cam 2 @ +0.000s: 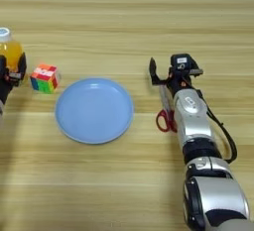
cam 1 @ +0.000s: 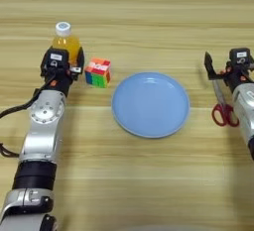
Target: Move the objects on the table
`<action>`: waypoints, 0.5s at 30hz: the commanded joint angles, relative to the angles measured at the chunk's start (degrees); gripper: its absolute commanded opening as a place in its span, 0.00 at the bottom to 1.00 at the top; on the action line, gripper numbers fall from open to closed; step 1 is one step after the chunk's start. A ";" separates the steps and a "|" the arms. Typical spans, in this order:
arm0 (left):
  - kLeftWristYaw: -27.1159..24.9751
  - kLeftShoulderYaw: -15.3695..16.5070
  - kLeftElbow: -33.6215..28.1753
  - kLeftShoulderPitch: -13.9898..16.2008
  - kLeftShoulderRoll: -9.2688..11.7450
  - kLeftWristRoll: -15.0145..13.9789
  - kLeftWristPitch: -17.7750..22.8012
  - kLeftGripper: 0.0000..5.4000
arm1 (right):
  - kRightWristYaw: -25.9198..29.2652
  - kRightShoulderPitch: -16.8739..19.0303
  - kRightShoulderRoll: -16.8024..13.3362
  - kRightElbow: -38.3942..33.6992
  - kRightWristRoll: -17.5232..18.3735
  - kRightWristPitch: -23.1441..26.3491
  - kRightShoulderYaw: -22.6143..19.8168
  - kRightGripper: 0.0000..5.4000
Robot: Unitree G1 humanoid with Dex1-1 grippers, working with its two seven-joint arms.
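The orange-juice bottle (cam 1: 67, 43) with its white cap is held upright above the table at the left, and my left gripper (cam 1: 63, 62) is shut on its lower body from the near side. The multicoloured puzzle cube (cam 1: 97, 72) sits on the table (cam 1: 149, 7) just right of that gripper, apart from it. At the right, the red-handled scissors (cam 2: 165, 118) lie with their blades pointing away from me. My right gripper (cam 2: 171, 76) stands open over the blade tips, with one black finger (cam 2: 152, 72) left of the blades.
A round blue plate (cam 1: 124, 121) lies in the middle between the two arms, with nothing on it. Both silver forearms reach in from the near edge, the left one trailing a black cable.
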 commanded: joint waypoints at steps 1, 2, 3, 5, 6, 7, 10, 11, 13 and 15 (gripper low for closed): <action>1.01 -0.07 1.85 -2.29 0.25 0.64 -2.60 0.61 | -0.17 -0.68 0.12 -0.40 -0.05 0.56 0.10 1.00; 1.15 -0.01 2.49 -2.45 0.34 0.71 -2.81 0.61 | -0.17 -0.68 0.12 -0.40 -0.05 0.55 0.11 1.00; 1.33 0.05 3.14 -2.58 0.41 0.75 -3.03 0.61 | -0.18 -0.68 0.12 -0.40 -0.05 0.54 0.11 1.00; 1.61 0.15 4.35 -2.79 0.50 0.76 -3.48 0.61 | -0.21 -0.67 0.13 -0.42 -0.05 0.53 0.11 1.00; 1.72 0.16 4.91 -2.86 0.51 0.77 -3.72 0.61 | -0.22 -0.66 0.13 -0.42 -0.06 0.52 0.11 1.00; 1.83 0.17 5.42 -2.92 0.48 0.78 -3.96 0.61 | -0.22 -0.66 0.13 -0.42 -0.06 0.51 0.11 1.00; 1.92 0.02 6.67 -3.02 0.19 0.82 -4.43 0.61 | -0.23 -0.65 0.12 -0.42 -0.07 0.49 0.12 1.00; 1.95 -0.08 7.07 -3.05 0.09 0.87 -4.61 0.61 | -0.23 -0.65 0.12 -0.43 -0.08 0.48 0.13 1.00; 2.05 -0.26 7.99 -3.16 -0.04 0.98 -5.08 0.61 | -0.22 -0.64 0.12 -0.44 -0.08 0.48 0.13 1.00; 2.20 -0.31 9.24 -3.36 -0.10 1.02 -5.61 0.61 | -0.21 -0.62 0.11 -0.47 -0.06 0.49 0.13 1.00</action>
